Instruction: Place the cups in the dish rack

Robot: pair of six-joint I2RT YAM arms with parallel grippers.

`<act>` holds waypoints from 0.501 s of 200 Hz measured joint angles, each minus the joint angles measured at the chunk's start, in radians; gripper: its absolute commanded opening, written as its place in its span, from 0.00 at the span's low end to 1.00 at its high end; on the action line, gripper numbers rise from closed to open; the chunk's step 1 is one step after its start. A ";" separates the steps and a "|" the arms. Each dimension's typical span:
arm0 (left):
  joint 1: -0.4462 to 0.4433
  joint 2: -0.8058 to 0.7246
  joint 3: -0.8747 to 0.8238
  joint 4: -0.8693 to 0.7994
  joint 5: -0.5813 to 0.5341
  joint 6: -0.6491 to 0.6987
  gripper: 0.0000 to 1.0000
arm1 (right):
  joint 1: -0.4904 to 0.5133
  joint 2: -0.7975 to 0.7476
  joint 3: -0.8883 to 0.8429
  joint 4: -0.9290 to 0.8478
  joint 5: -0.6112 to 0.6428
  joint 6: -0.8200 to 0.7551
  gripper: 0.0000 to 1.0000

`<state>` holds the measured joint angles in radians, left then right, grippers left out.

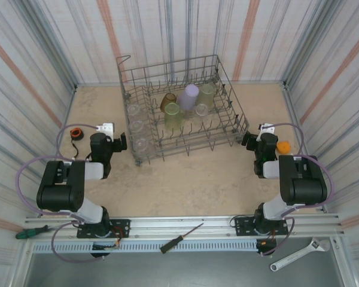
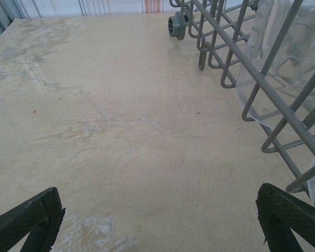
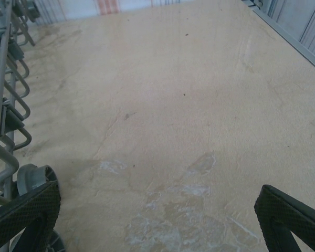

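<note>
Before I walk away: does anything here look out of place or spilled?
Nothing spilled. The dish rack sits skewed to the table's edges, and a screwdriver and a wrench lie loose on the front rail.

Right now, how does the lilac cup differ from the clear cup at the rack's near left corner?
The lilac cup is milky purple; the clear cup is colourless, almost lost among the wires. The lilac cup stands mid-rack toward the back, among coloured cups; the clear cup sits at the near end of a row along the left side. Both are inside the dish rack.
</note>
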<state>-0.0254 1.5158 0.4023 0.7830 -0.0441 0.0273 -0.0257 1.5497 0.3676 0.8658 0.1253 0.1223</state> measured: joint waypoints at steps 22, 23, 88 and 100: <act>0.000 0.000 0.000 0.000 0.000 0.000 0.99 | 0.000 0.000 0.000 0.000 0.000 -0.001 0.99; 0.000 0.000 0.000 0.000 0.000 0.000 0.99 | 0.000 0.000 0.000 0.000 0.000 -0.001 0.99; 0.000 0.000 0.000 0.000 0.000 0.000 0.99 | -0.001 0.000 0.000 -0.003 -0.016 -0.005 0.99; 0.000 0.000 0.000 0.000 0.000 0.000 0.99 | -0.001 0.000 0.000 -0.002 -0.019 -0.008 0.99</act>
<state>-0.0254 1.5158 0.4023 0.7830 -0.0441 0.0273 -0.0269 1.5497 0.3679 0.8635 0.1062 0.1139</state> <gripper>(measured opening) 0.986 0.991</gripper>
